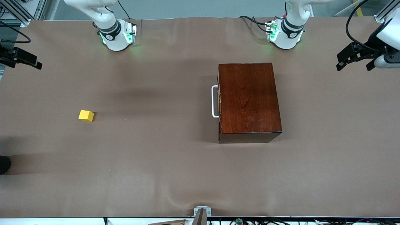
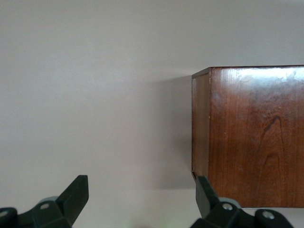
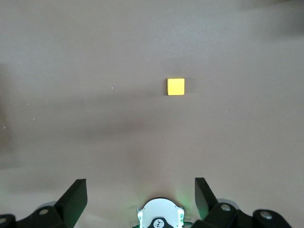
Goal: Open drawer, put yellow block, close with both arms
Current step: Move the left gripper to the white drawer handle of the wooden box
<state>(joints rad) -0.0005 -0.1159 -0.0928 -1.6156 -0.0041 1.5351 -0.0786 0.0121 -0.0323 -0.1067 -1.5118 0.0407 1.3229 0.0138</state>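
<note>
The dark reddish-brown wooden box stands on the table near the left arm's base. Its drawer is shut, and the white bar handle faces the right arm's end of the table. The yellow block lies on the table toward the right arm's end. My left gripper is open and empty, up in the air at the left arm's end of the table. In the left wrist view the left gripper has the box beside it. My right gripper is open and empty, high at the right arm's end. In the right wrist view the right gripper looks down on the block.
The brown table cover spans the whole view. The two arm bases glow green at the edge farthest from the front camera. A small metal bracket sits at the nearest edge.
</note>
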